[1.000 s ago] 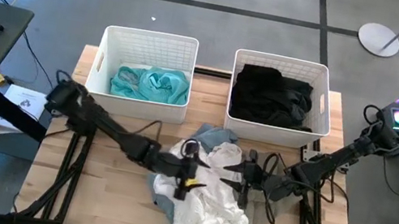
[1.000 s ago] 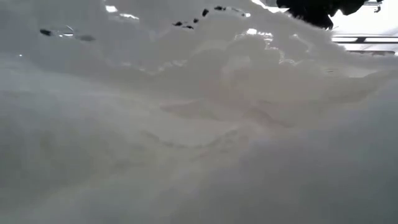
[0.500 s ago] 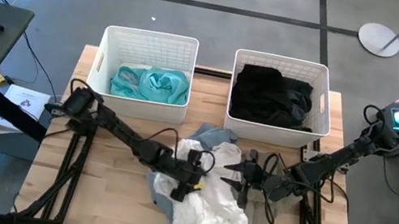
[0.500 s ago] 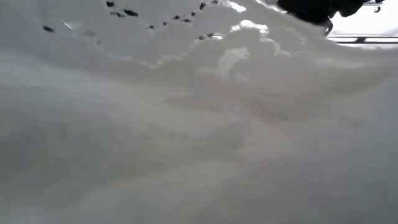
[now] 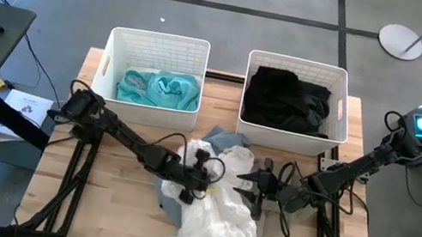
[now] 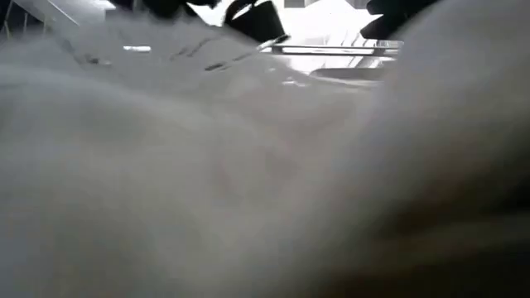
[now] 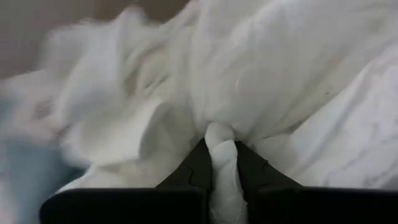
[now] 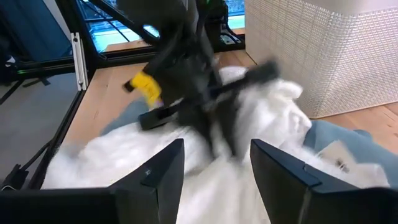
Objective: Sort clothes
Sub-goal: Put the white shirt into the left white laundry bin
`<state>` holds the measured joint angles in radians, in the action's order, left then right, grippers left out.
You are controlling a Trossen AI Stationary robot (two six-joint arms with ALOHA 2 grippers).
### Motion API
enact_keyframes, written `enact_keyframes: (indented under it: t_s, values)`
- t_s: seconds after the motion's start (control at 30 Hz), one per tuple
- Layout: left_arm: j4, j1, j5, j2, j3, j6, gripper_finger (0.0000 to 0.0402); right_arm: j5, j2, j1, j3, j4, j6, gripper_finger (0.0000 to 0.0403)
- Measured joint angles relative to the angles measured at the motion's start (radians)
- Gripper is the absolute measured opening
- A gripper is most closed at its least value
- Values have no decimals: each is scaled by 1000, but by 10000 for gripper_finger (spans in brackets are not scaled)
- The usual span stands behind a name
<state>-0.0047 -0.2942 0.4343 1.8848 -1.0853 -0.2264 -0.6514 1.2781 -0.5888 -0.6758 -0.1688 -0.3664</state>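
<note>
A white garment [image 5: 219, 220] lies heaped on a light blue denim one [image 5: 227, 143] at the table's middle. My left gripper [image 5: 193, 183] sits on the heap's left part, shut on the white cloth [image 7: 261, 74]. My right gripper [image 5: 243, 192] hovers open at the heap's right side; the white cloth [image 8: 124, 155] lies ahead of its fingers without touching them. A teal garment [image 5: 160, 88] lies in the left basket and black ones [image 5: 288, 102] in the right basket. White cloth [image 6: 248, 182] fills the low view. My left gripper pinches a bunched fold of the white garment [image 7: 219, 134] between its two fingers; several layers are gathered into a narrow roll. The fingers slant down at it from the table's left. Around the pinch the cloth is drawn into creases, and the rest lies on the heap.
Two white lattice baskets [image 5: 160, 37] [image 5: 299, 62] stand side by side at the table's far edge. Bare wood [image 5: 109, 205] shows to the left of the heap and along the right. The low view is blocked by cloth.
My left gripper has shut on the white garment and taken hold of a fold. It first came down, shifting a little toward the far left, onto the heap's far left part. My right gripper has kept still and open.
</note>
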Motion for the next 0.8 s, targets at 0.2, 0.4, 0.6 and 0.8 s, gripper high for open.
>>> enact_keyframes:
  t_s: [0.2, 0.4, 0.6, 0.8]
  values:
    - [-29, -42, 327, -244, 0, -142, 6, 0, 0, 0, 0, 9, 0, 174]
    - [49, -120, 480, -536, -1, -291, 3, -1, 0, 0, 0, 11, 6, 174]
    - [340, -210, 640, -760, -2, -680, 2, -6, 0, 0, 0, 13, 1, 174]
    - [811, -229, 519, -888, -4, -1197, 1, -7, 0, 0, 0, 15, 8, 174]
